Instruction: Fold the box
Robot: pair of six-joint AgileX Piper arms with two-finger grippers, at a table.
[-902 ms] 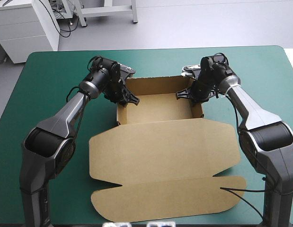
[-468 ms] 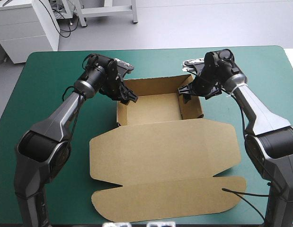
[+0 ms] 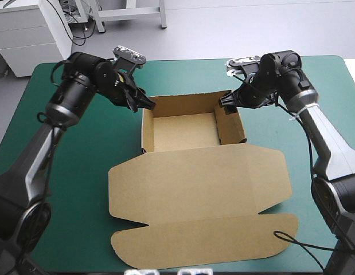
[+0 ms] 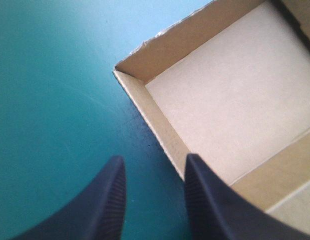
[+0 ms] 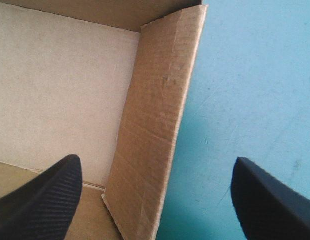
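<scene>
At the left, the left arm's gripper is held just outside the far left corner of the cut brown cardboard box. In its wrist view the two broad black fingers are parted by a narrow gap. Only the teal-green tabletop is seen in that gap, so nothing is gripped. The left side wall is found just ahead, at the edge of one finger rather than between the pair, and runs away toward the far corner.

In the middle, toward the far side of the tabletop, the open tray is stood with its walls raised. The lid is laid flat toward the near edge, its long axis across the tabletop.

At the right, the right arm's gripper is poised at the far right corner, its fingers spread wide and empty. The right side wall is seen lengthwise between and ahead of them. That wall is judged ready to be pinched as the fingers stand, whereas a small sideways shift would be needed at the left.
</scene>
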